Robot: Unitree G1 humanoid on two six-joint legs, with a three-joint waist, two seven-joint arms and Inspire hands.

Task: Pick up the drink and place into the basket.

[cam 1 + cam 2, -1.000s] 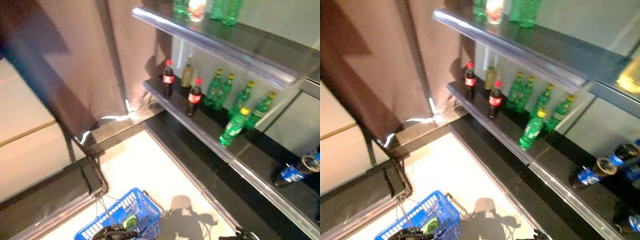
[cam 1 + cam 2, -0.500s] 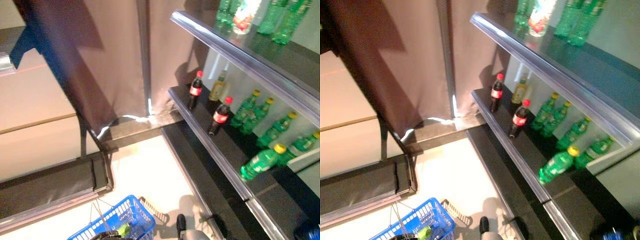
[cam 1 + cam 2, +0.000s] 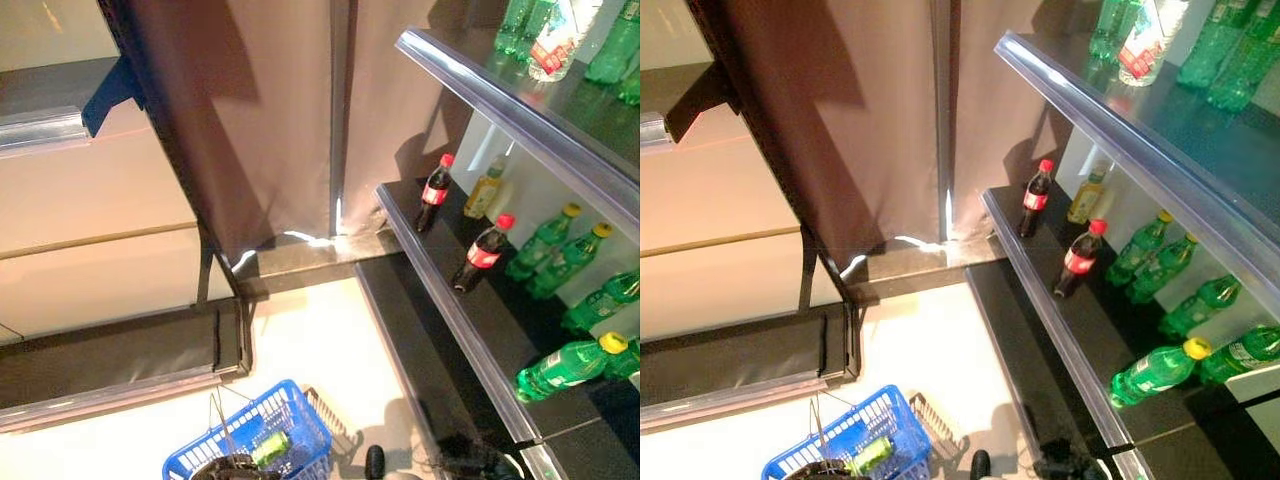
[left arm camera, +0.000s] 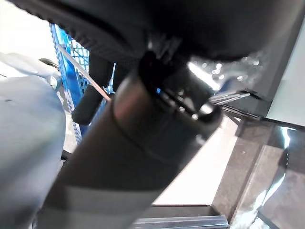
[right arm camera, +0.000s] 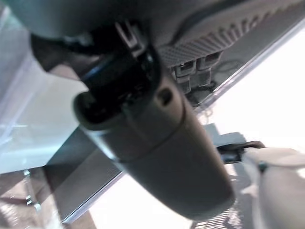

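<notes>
A blue wire-handled basket [image 3: 290, 440] hangs low over the pale floor. A green drink [image 3: 270, 447] lies inside it. My left hand [image 3: 232, 467] shows as a dark shape at the basket's near rim, where the thin wire handles [image 3: 214, 425] meet. In the left wrist view a finger [image 4: 90, 95] curls by the wire handle in front of the blue mesh [image 4: 71, 71]. My right hand [image 3: 478, 461] is a dark shape low down by the shelf's base. Its wrist view shows only the thumb [image 5: 157, 152], with nothing seen in it.
To the right stands a dark shelf unit [image 3: 470, 320]. Its lower shelf holds two cola bottles [image 3: 433, 193] [image 3: 480, 254], a yellowish bottle [image 3: 484, 188] and several green bottles [image 3: 560, 365]. More green bottles [image 3: 1230, 50] stand on the upper shelf. A brown curtain [image 3: 260, 120] hangs behind.
The whole picture has shifted, so the camera has moved: the shelves now sit further right and the blue-labelled bottles are out of view. The basket stays at the lower edge.
</notes>
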